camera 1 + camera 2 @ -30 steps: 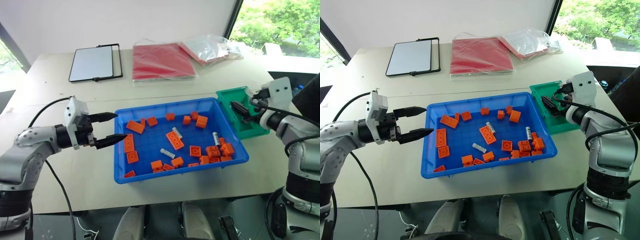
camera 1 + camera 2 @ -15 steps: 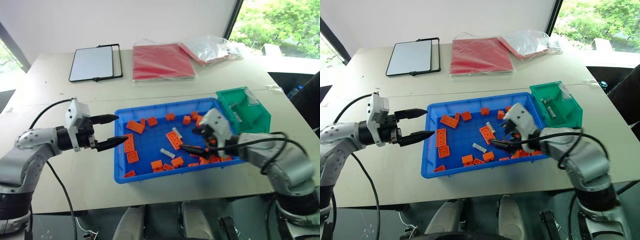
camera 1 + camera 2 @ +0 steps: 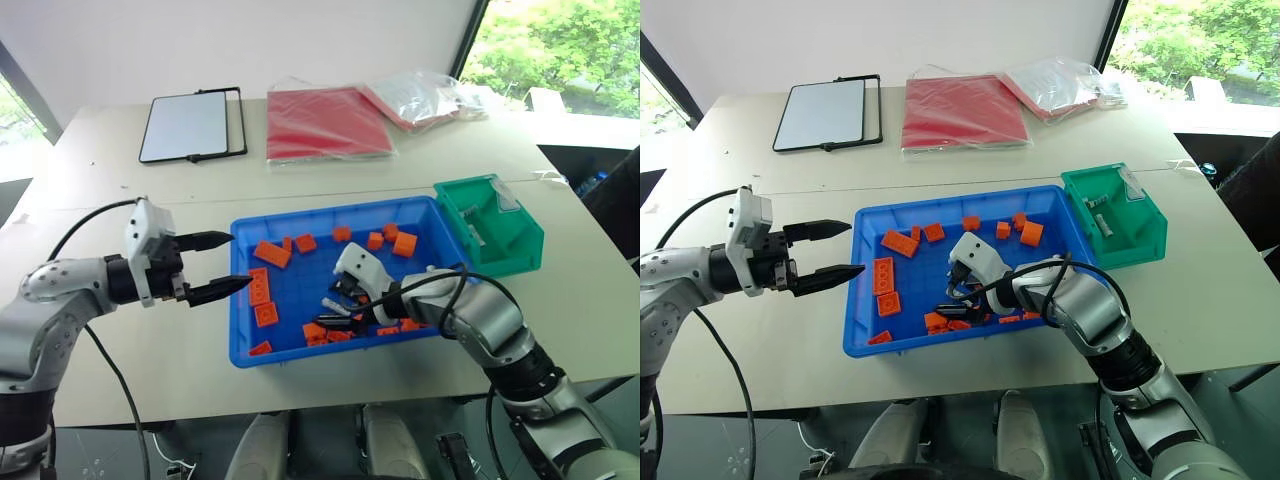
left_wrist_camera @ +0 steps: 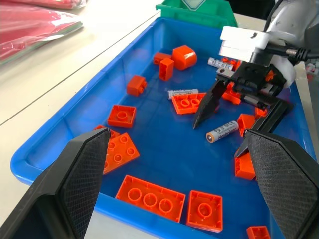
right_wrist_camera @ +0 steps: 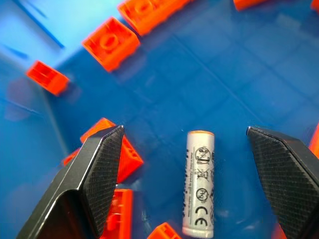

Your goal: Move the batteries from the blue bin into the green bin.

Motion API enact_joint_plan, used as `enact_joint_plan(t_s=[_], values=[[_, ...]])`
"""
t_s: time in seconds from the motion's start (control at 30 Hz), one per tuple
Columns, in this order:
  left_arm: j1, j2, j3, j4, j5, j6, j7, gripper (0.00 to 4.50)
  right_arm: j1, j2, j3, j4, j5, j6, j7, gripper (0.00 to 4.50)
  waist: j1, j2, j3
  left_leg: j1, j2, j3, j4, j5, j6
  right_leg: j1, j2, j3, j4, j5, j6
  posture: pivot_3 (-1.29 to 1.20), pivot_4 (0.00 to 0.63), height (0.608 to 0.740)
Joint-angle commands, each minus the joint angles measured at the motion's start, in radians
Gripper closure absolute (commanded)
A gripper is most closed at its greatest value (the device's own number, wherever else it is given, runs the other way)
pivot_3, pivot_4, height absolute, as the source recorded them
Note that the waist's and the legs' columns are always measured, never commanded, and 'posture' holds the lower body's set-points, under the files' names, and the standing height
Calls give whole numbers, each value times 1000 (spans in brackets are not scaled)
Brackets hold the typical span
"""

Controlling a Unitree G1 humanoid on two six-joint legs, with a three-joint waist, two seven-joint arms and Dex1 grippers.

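The right pincer (image 4: 241, 124) is hanging wide open, empty, straddling one battery (image 5: 198, 181) — best lowering squarely, avoiding orange bricks (image 4: 188, 102).

My arms: silver-grey rounded shells, black joint bands, white wrist blocks. Left gripper (image 3: 228, 263) and right gripper (image 4: 239, 124) carry black tapered jaws; loose black cables.

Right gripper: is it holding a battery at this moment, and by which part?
No. The right gripper is open, its fingers either side of a battery lying flat in the blue bin. The left gripper is open and empty.
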Motion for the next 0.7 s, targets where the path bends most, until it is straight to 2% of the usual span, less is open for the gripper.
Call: enact_joint_plan(t_s=[0.03, 0.2, 0.3, 0.4, 0.5, 0.57, 0.63, 0.7], values=[[5, 14, 39, -40, -24, 8, 11, 0, 14, -17, 20, 49, -44, -46, 3, 1831, 0, 0, 0, 0, 0, 0, 0, 0, 0, 0, 0, 0, 0, 0, 0, 0, 150, 731], [-1, 13, 37, -45, -29, 16, 23, 0, 25, -44, 11, 27, -55, -67, 19, 4386, 2, -1, 0, 0, 0, 0, 0, 0, 0, 1, 0, 0, 0, 0, 0, 0, 150, 731], [-23, 8, 22, -35, -27, 18, 30, 0, 11, -53, -19, -36, -32, -34, 23, 4438, 2, -1, 0, 0, 0, 0, 1, 0, 0, 1, 0, 0, 0, 0, 0, 0, 150, 731], [-58, -2, -3, -12, -18, 11, 30, 0, -35, -40, -104, -107, 16, 33, 5, 4438, 3, -1, 0, 0, 0, 0, 1, 0, 0, 0, 0, 0, 0, 0, 0, 0, 150, 731], [-80, -10, -26, 7, -5, 0, 22, 0, -105, -17, -242, -135, 64, 102, -36, 4438, -1, -1, 0, 0, 0, 0, 1, 0, 0, 0, 0, 0, 0, 0, 0, 0, 150, 731], [-93, -15, -36, 21, -1, -6, 18, 0, -177, 3, -398, -113, 103, 149, -82, 4438, 0, 0, 0, 0, 0, 0, 1, 0, 0, 0, 0, 0, 0, 0, 0, 0, 150, 731], [-105, -22, -47, 36, 9, -18, 12, 0, -232, -38, -522, -60, 90, 165, -126, 4438, 3, 0, 0, -1, 0, 0, 0, 0, 0, -1, 0, 0, 0, 0, 0, 0, 150, 731], [-117, -30, -55, 50, 18, -26, 7, 0, -233, -130, -569, -4, 35, 118, -146, 4438, 12, -1, 0, -2, 0, -1, 0, 0, 0, -1, 0, 0, 0, 0, 0, 0, 150, 731]])
